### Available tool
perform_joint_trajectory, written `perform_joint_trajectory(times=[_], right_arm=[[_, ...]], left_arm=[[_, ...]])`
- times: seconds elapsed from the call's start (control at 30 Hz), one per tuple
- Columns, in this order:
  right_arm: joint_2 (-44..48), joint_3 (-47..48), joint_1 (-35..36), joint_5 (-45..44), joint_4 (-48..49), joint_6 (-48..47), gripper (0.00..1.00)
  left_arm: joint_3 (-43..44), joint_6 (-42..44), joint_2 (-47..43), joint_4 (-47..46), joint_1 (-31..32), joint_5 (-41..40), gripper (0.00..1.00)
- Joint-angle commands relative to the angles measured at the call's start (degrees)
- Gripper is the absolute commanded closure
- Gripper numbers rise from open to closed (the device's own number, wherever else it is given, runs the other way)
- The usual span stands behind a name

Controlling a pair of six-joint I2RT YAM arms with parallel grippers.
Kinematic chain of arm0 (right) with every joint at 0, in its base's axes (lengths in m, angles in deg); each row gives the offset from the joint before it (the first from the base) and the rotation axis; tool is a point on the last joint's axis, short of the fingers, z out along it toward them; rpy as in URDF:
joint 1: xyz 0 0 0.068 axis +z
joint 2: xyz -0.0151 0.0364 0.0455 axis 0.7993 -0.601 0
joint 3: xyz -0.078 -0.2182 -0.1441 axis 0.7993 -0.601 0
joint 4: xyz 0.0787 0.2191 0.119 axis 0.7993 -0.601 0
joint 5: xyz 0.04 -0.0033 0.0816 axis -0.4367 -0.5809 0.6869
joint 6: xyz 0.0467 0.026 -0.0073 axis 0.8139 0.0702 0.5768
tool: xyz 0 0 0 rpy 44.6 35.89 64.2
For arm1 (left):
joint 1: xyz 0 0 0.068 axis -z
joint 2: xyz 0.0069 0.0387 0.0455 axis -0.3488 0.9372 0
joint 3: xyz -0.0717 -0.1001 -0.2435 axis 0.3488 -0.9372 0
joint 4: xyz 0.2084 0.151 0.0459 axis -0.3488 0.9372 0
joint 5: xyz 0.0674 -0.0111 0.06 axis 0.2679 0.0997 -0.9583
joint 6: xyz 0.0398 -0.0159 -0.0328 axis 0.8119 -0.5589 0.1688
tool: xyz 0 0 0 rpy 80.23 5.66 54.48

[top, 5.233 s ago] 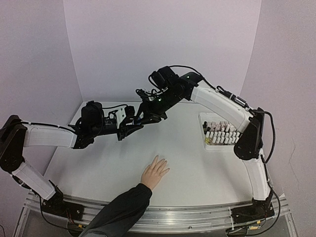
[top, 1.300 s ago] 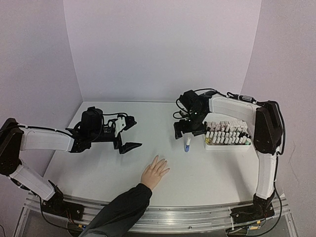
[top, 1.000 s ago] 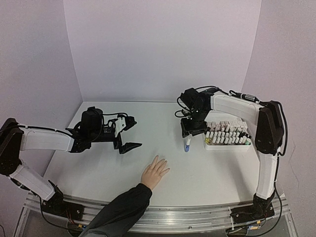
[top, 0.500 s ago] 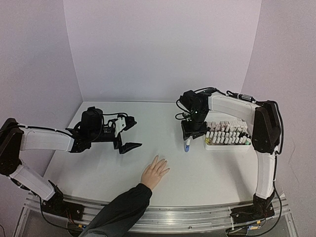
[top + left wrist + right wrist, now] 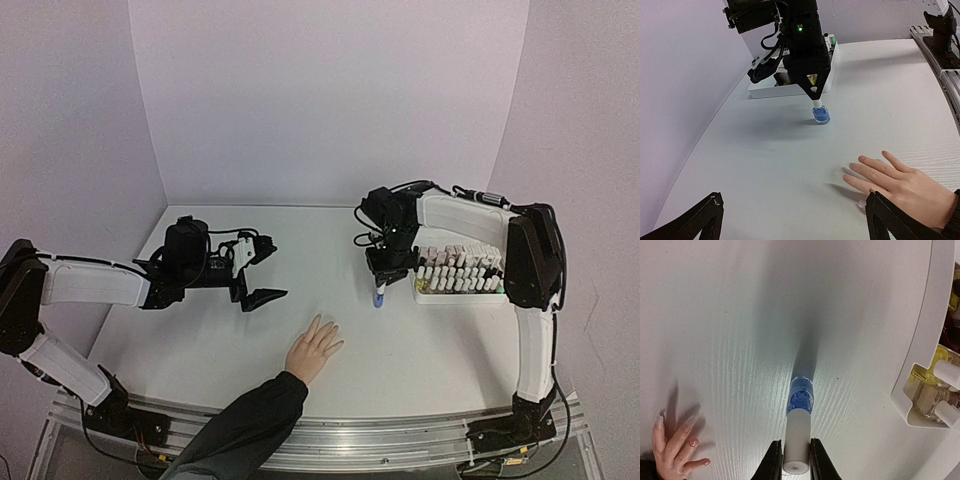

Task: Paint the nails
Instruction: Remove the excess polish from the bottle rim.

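While the nails (image 5: 690, 424) on the human hand (image 5: 315, 348) look bare and pinkish, the step in hand seems to be opening the polish. The right gripper (image 5: 796, 450) is clenched on the white cap (image 5: 798, 437) of a blue polish bottle (image 5: 801, 401), which stands upright on the desk (image 5: 420, 350). The left gripper (image 5: 794, 205) hangs released, well to the left. The hand lies flat near the front edge, its nails well apart from both grippers. The next move likely calls for freeing the cap with the bottle steadied, then carrying the brush to the nails.

Blue polish bottle (image 5: 821, 115) stands upright near white tray (image 5: 771, 91).
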Motion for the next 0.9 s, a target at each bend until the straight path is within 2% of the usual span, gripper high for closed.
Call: perform_joint_trajectory(times=[0.0, 0.2, 0.87], right_arm=[[-0.07, 2.28, -0.29, -0.55, -1.19, 0.01, 0.89], [0.07, 3.58, -0.3, -0.86, -2.33, -0.72, 1.0], [2.01, 8.97, -0.29, -1.48, -7.45, -2.47, 1.0]], left_arm=[[0.04, 0.54, -1.0, -0.89, 0.15, 0.52, 0.01], [0.2, 0.58, -0.82, -0.9, 0.15, 0.56, 0.01], [0.2, 0.92, -0.76, -0.75, 0.16, 0.7, 0.01]])
